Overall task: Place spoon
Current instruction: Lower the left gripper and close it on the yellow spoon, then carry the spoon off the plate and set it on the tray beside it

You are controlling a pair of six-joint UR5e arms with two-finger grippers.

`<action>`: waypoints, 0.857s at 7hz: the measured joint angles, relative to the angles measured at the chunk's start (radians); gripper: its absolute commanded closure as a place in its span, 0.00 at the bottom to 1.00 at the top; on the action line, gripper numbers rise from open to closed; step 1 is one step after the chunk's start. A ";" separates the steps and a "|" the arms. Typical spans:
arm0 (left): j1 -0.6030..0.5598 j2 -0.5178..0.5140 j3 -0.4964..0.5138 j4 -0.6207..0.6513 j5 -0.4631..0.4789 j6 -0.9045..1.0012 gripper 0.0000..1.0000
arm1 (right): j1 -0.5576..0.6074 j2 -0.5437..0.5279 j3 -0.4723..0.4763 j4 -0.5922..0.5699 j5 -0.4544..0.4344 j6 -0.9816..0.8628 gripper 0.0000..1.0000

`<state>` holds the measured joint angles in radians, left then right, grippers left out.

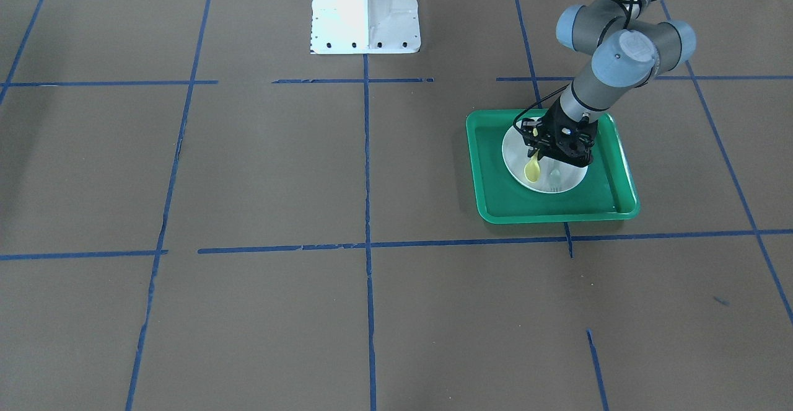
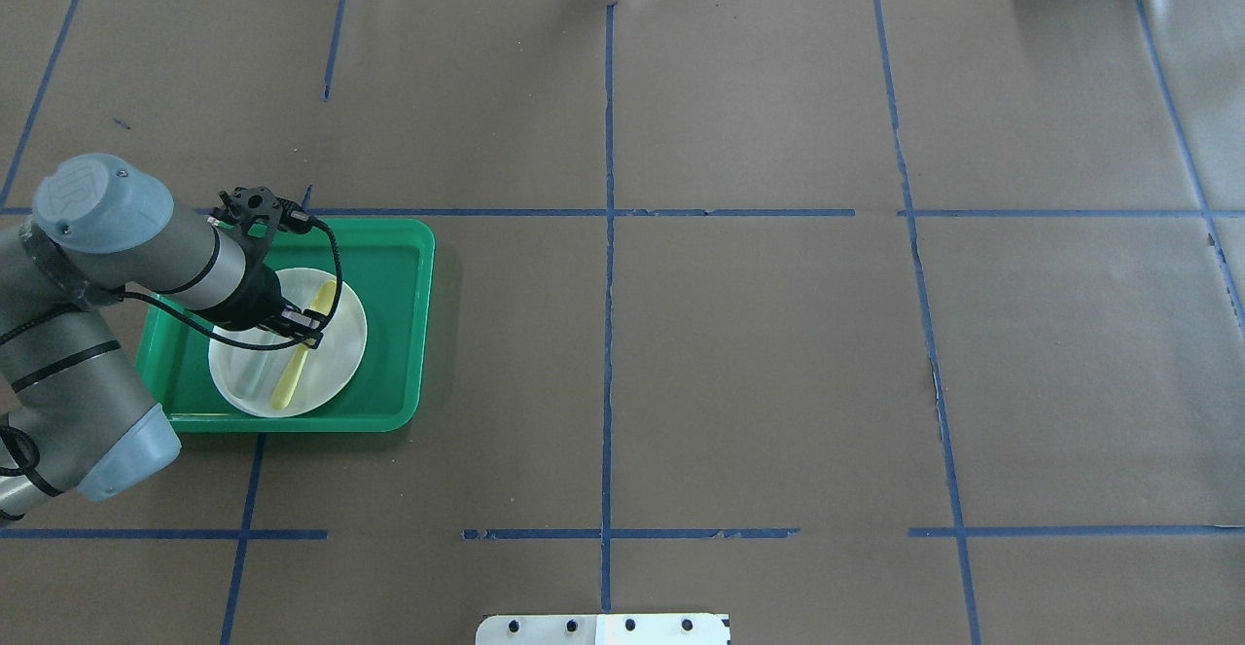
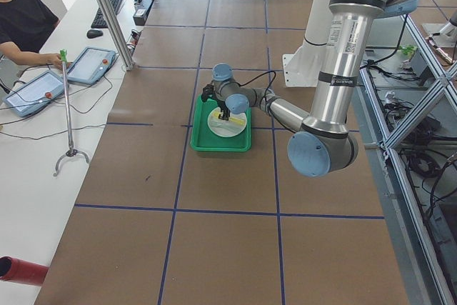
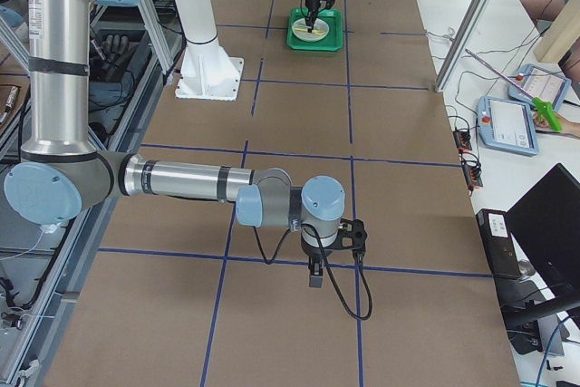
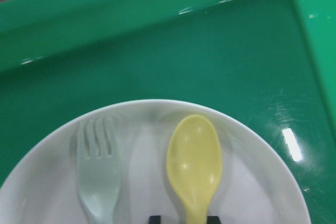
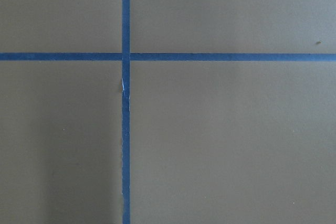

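The small yellow spoon [image 5: 194, 161] lies on the white plate [image 5: 147, 177] inside the green tray [image 2: 409, 334], bowl toward the tray's far side. A pale grey-green fork [image 5: 98, 171] lies parallel beside it. My left gripper [image 2: 309, 324] is low over the plate. Its two fingertips [image 5: 154, 217] are closed on the spoon's handle. In the front view the spoon [image 1: 532, 170] shows just below the left gripper [image 1: 545, 157]. My right gripper [image 4: 314, 278] hovers over bare table far from the tray; I cannot tell whether it is open or shut.
The tray [image 1: 557, 216] sits on brown paper marked with blue tape lines, on my left side. The white robot base [image 1: 365, 14] stands at the table's middle. Operators and tablets sit beyond the table's far edge [image 3: 43, 83].
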<state>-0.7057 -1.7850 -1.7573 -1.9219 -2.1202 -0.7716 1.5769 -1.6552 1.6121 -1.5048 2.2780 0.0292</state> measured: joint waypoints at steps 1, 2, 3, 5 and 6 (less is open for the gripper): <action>-0.003 -0.038 -0.022 0.070 -0.002 -0.072 1.00 | 0.000 0.000 0.000 0.000 0.000 0.000 0.00; -0.003 -0.094 -0.014 0.120 -0.002 -0.182 1.00 | 0.000 0.000 0.000 0.000 0.000 0.000 0.00; 0.000 -0.141 0.012 0.139 -0.001 -0.272 1.00 | 0.000 0.000 0.000 0.000 -0.001 0.000 0.00; 0.004 -0.192 0.071 0.139 0.002 -0.363 1.00 | 0.000 -0.001 0.000 0.000 0.000 0.000 0.00; 0.004 -0.200 0.094 0.131 0.004 -0.370 1.00 | 0.000 -0.001 0.000 0.000 0.000 0.000 0.00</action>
<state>-0.7014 -1.9854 -1.6633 -1.7908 -2.1166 -1.1413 1.5769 -1.6562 1.6122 -1.5048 2.2779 0.0291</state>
